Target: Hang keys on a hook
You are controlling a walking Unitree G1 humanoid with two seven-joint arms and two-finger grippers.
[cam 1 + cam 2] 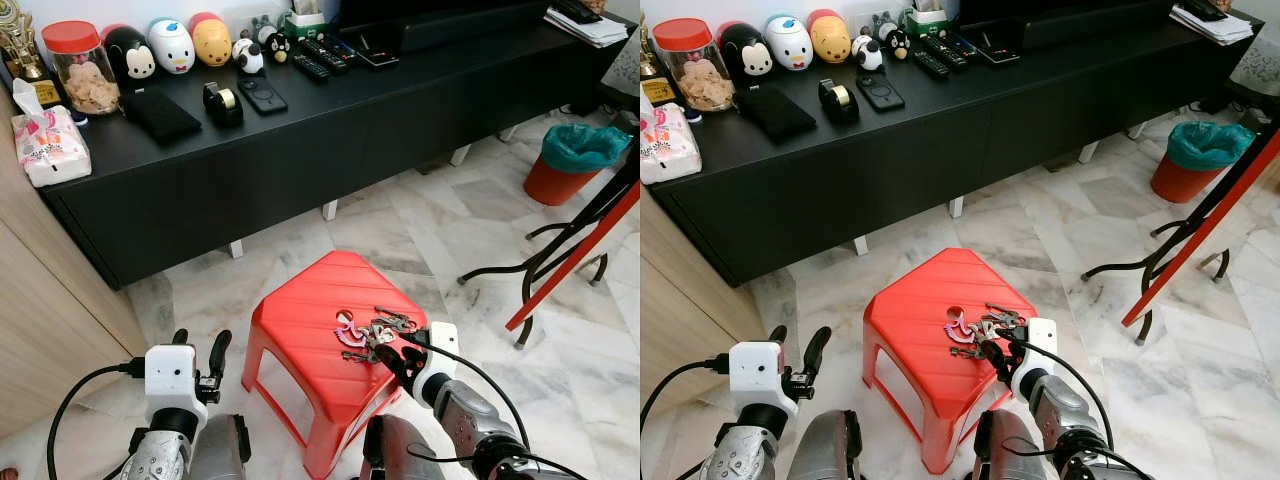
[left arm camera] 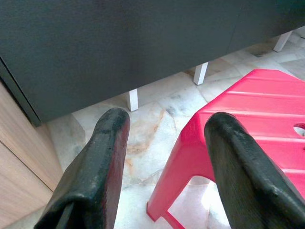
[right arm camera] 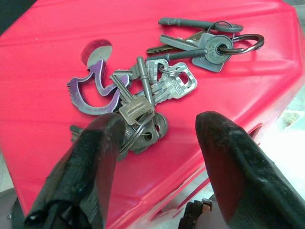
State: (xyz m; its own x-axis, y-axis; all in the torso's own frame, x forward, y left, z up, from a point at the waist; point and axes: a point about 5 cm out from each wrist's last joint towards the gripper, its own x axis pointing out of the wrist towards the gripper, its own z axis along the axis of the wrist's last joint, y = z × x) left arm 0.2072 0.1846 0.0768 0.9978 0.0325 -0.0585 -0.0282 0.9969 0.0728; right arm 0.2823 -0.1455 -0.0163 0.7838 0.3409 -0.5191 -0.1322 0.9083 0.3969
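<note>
A bunch of metal keys (image 1: 372, 334) with a purple fob (image 3: 93, 90) lies on the top of a red plastic stool (image 1: 300, 320). My right gripper (image 1: 395, 357) stands open just at the near edge of the bunch, its fingers (image 3: 95, 157) on either side of the nearest keys (image 3: 143, 114). My left gripper (image 1: 198, 352) is open and raised at the stool's left, holding nothing. A black and red coat stand (image 1: 590, 225) with curved feet rises at the right.
A long black low cabinet (image 1: 300, 150) runs along the back, bearing a jar, character figures, remotes, a tape dispenser and a tissue pack. A wooden cupboard (image 1: 40, 320) is at the left. An orange bin with a teal bag (image 1: 570, 160) sits far right on the marble floor.
</note>
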